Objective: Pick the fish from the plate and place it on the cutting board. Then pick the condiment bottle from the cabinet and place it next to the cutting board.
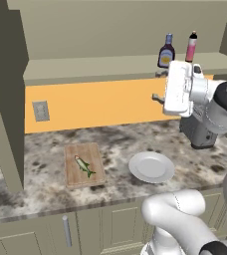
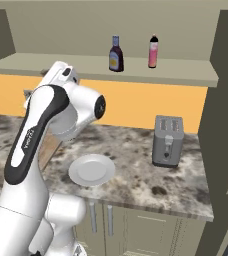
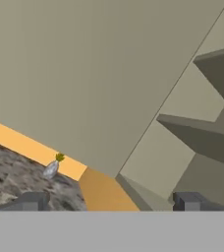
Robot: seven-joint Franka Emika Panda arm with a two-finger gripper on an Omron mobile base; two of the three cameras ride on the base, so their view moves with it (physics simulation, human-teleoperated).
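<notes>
Fish (image 1: 84, 166) already on cutting board (image 1: 96, 177), lower left of left base view; plate (image 1: 151, 166) bare at centre. Next target: condiment bottle (image 1: 167, 51), upright on cabinet (image 1: 85, 67) shelf, upper right. Gripper (image 3: 111, 201) released, fingers spread wide, raised near shelf height, just below and beside the bottle, aimed left along the wall. Pink bottle (image 1: 191, 47) close to target's right: collision risk. Toaster (image 2: 168, 140) below on counter (image 2: 136, 150).
</notes>
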